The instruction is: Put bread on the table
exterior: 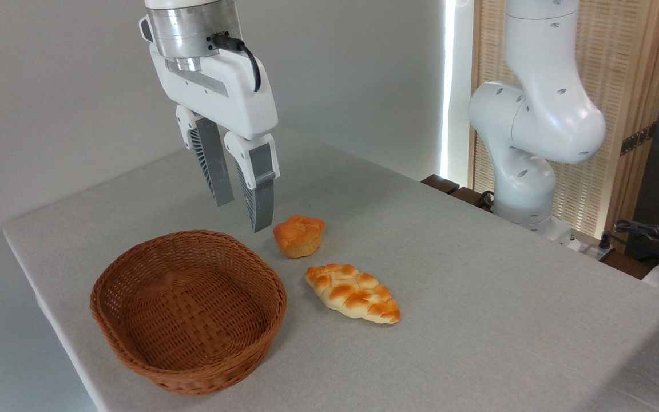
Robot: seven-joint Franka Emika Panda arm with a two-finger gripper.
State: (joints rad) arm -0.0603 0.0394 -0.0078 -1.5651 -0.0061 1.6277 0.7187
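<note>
The bread (353, 292), a braided golden-orange loaf with pointed ends, lies flat on the table (478, 274), just right of the basket. My gripper (243, 213) hangs in the air above the basket's far rim, up and to the left of the loaf. Its two grey fingers (259, 191) stand wide apart, open, with nothing between them.
A brown wicker basket (189, 306) stands at the front left, with nothing inside. A small round orange bun (299, 235) sits behind the loaf, well below my fingertips. The arm's white base (530, 131) rises at the back right. Cables (650, 234) lie at the far right edge.
</note>
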